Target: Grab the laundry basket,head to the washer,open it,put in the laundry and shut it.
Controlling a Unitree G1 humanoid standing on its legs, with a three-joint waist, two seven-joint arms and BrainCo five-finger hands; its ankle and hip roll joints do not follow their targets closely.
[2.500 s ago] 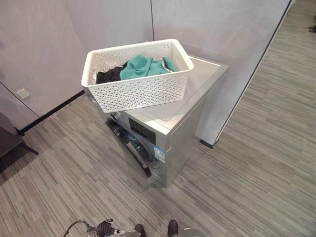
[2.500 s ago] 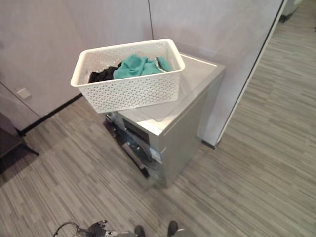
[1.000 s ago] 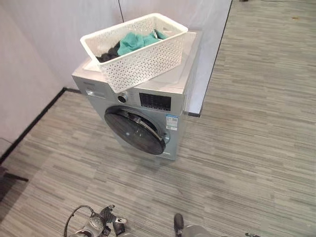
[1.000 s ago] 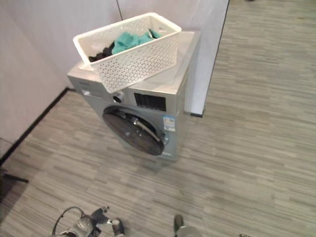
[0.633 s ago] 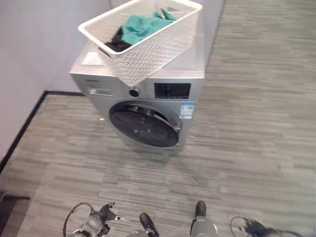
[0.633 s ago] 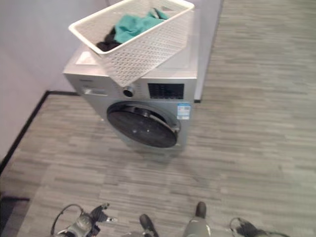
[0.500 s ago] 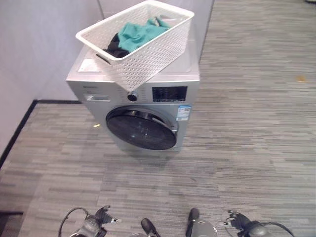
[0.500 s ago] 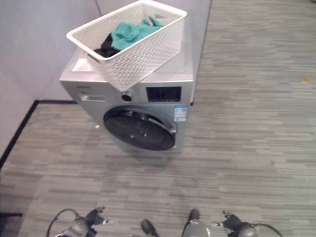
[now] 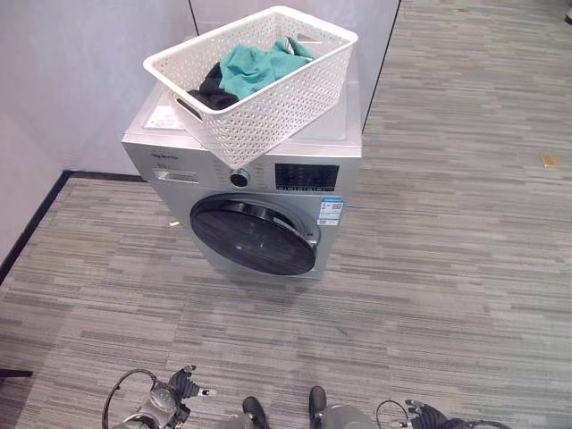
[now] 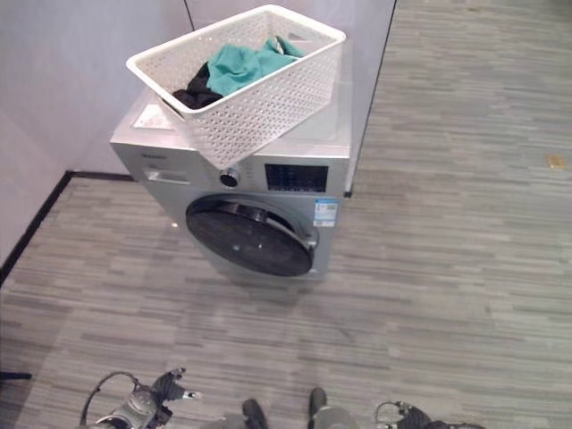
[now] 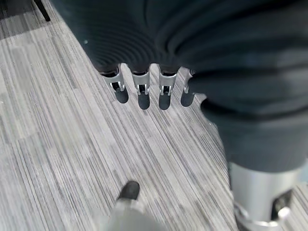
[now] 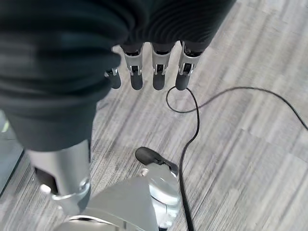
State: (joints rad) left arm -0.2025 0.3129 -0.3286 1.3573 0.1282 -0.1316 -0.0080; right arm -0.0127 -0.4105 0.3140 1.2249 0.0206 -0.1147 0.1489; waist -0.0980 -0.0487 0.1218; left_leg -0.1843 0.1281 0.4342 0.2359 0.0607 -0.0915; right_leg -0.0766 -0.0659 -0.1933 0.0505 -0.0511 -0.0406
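Since a moment ago the camera has swung to face the washer (image 9: 259, 192) front-on; the things themselves have kept their places. The white laundry basket (image 9: 255, 85), with teal and black laundry (image 9: 255, 67), sits askew on its top, door (image 9: 253, 234) ajar. Left hand (image 11: 144, 89) and right hand (image 12: 149, 72) hang low over the floor, fingers straight, holding nothing.

Eye views: high, facing washer (image 9: 255, 192). Wrist views: close, facing floor (image 11: 57, 144).
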